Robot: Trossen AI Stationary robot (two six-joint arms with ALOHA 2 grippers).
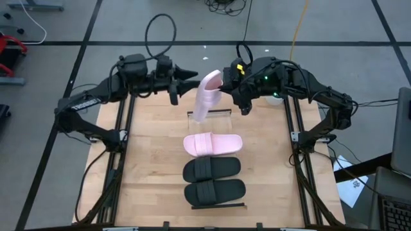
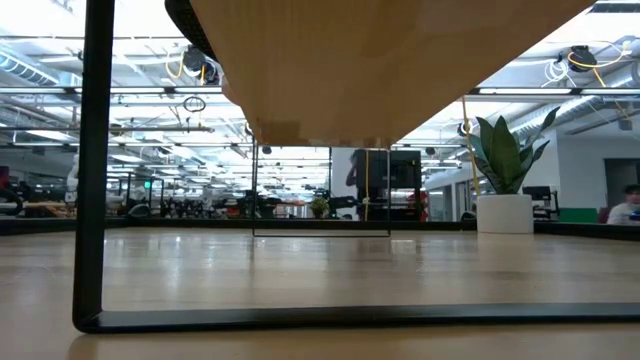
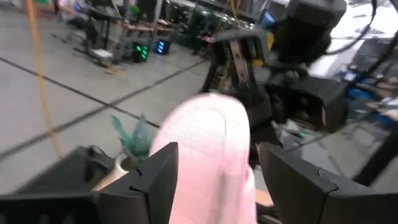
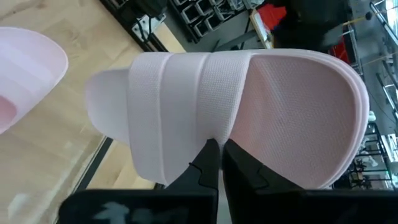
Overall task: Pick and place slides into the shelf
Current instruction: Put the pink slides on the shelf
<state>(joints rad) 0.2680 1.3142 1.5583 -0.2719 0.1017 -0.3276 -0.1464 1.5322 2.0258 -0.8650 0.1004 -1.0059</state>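
Note:
One pale pink slide [image 1: 207, 96] hangs in the air over the far end of the shelf [image 1: 218, 205], between my two grippers. My right gripper [image 1: 228, 86] is shut on it; in the right wrist view the slide [image 4: 249, 106] shows its strap and footbed. My left gripper [image 1: 183, 85] is open at the slide's left side, and its fingers [image 3: 155, 174] stand either side of one end of the slide [image 3: 208, 155]. The other pink slide [image 1: 213, 144] and both black slides [image 1: 212, 169] [image 1: 215, 192] lie soles down on the shelf. My right gripper [image 4: 217, 149] pinches the pink slide's long side edge [image 4: 214, 138] between its two fingers, where the strap joins the sole. It comes from the table's right, across the slide. The slide is lifted clear and tilted. My left gripper: I cannot tell whether its open fingers touch the slide.
The shelf's free far stretch lies just beyond the pink slide that rests on it. In the low view the shelf's plank underside [image 2: 400, 60] and dark frame leg [image 2: 92, 160] fill the near field. A potted plant [image 2: 505, 185] stands at the table's far right.

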